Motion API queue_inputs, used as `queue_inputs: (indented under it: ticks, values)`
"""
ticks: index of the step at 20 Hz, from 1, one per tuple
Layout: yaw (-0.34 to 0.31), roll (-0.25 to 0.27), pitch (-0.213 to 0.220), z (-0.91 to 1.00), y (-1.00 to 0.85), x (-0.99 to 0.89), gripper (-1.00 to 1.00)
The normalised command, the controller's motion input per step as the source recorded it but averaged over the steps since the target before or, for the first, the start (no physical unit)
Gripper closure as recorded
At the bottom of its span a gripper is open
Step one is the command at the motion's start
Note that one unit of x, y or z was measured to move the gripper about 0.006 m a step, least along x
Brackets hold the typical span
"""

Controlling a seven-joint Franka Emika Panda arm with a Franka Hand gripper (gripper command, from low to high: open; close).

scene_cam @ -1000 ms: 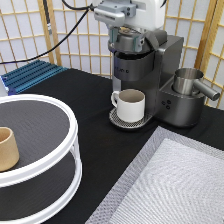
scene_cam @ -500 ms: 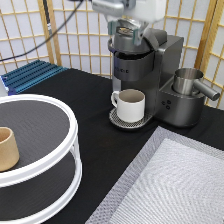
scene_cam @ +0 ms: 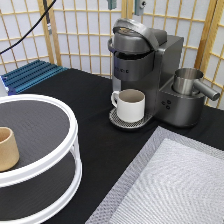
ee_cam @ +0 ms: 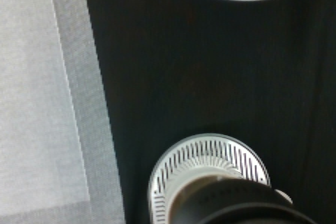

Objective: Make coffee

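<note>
I saw no white plastic coffee pod in either view; I judged it might lie under the lid of the one dark grey pod brewer [scene_cam: 142, 65]. It would be light and thin-walled with puncturable foil, so best pinched by its sides. One white handled mug [scene_cam: 131, 105] stood beneath the spout. One tan handleless cup [scene_cam: 7, 148] sat on one white tiered turntable [scene_cam: 70, 125]. The gripper [scene_cam: 126, 4] barely showed at the exterior view's top edge, and it was open.

Backdrop: folding lattice screen behind a black-topped table.

The wood-framed screen [scene_cam: 75, 40] with pale panels spans the exterior view's top. The black table [scene_cam: 90, 100] carries a grey woven mat [scene_cam: 170, 185] at lower right. Lighting is even.
</note>
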Motion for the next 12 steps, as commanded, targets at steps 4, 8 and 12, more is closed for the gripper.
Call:
queue_inputs:
  ticks: [4, 8, 12]
  values:
    - [-0.013, -0.099, 0.002, -0.13, 0.33, -0.33, -1.0]
    - [-0.04, -0.134, 0.0, -0.3, 0.01, -0.33, -1.0]
    - [-0.051, -0.175, -0.02, -0.25, 0.02, -0.19, -1.0]
